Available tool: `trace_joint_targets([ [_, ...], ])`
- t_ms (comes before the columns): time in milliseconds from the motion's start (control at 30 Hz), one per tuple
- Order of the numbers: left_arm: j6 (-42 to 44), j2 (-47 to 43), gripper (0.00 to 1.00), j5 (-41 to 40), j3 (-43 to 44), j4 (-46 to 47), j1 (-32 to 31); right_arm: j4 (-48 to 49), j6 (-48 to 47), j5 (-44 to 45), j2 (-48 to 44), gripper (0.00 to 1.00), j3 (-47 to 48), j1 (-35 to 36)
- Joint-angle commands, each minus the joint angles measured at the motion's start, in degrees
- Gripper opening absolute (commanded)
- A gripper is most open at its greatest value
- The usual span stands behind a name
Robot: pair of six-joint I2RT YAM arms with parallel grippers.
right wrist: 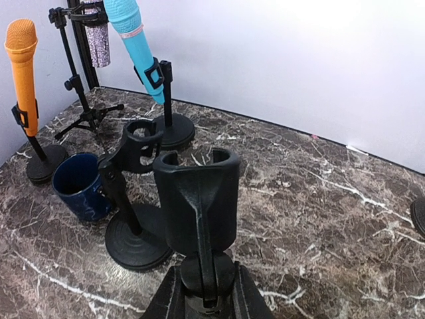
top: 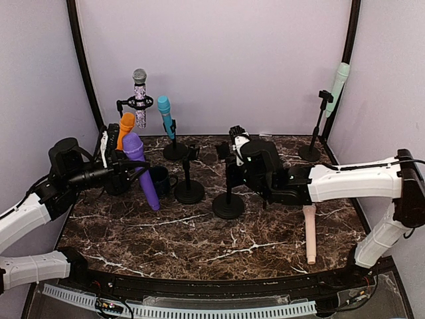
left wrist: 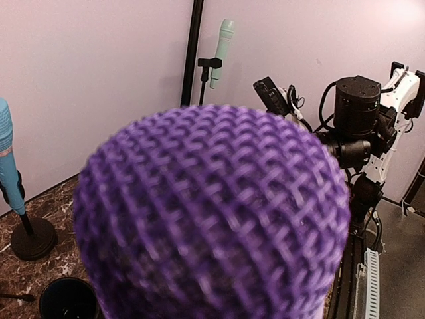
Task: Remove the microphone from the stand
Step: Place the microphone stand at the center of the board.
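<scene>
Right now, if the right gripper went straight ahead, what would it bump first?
The empty black clip of the stand it grips, ahead of its fingers. Behind that, probably the second empty stand, though depth is unclear.

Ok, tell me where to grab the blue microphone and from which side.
Grip the blue microphone on its bare handle between head and clip. Probably come from the left arm's side: the post stands against its right, and the head-up tilt leaves that upper handle free.
</scene>
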Motion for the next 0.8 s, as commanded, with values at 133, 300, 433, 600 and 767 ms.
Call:
trace_joint_targets([
  [133,0.0,-0.2,0.00,3.5,-0.8,2.9,0.0,9.6,-5.4,-3.5,8.2,0.00,7.4,-4.2],
  [300,-0.2,-0.2,0.00,3.5,-0.9,2.5,0.0,8.9,-4.3,-5.6,10.1,0.00,7.9,-5.1],
  [433,-1.2,1.5,0.00,1.5,0.0,-0.1,0.0,6.7,-2.5,-6.8,10.2,0.00,7.6,-5.1],
  [600,-3.5,3.1,0.00,-3.9,2.0,-8.9,0.0,5.4,-0.6,-7.4,7.2,0.41,5.1,-5.1],
  [767,-6.8,2.2,0.00,-3.8,3.4,-20.3,0.0,4.3,-0.2,-8.5,3.2,0.71,2.5,-5.2],
])
